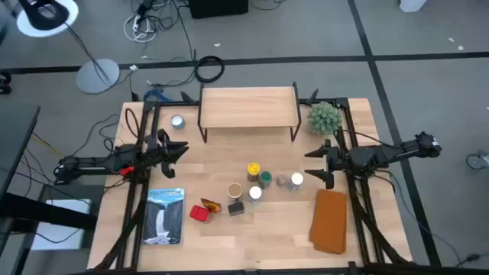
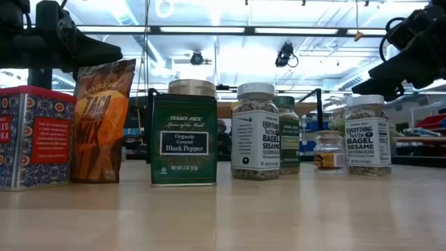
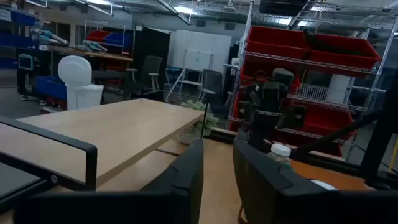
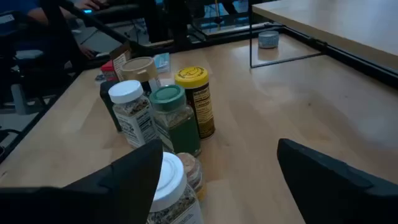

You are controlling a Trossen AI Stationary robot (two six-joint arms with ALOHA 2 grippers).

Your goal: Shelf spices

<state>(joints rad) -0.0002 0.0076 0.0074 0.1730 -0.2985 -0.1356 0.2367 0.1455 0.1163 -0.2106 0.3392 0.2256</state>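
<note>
Jaws of the right gripper (image 4: 217, 180) gape wide, empty, above a white-lidded jar (image 4: 168, 186); left gripper's (image 3: 217, 180) nearly closed, empty.

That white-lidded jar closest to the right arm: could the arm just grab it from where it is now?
Probably yes. The right tool hangs open just beside the white-lidded jar, on the jar's outer side. Nothing stands between them; the small clear jar and the other spices sit on the jar's far side.
</note>
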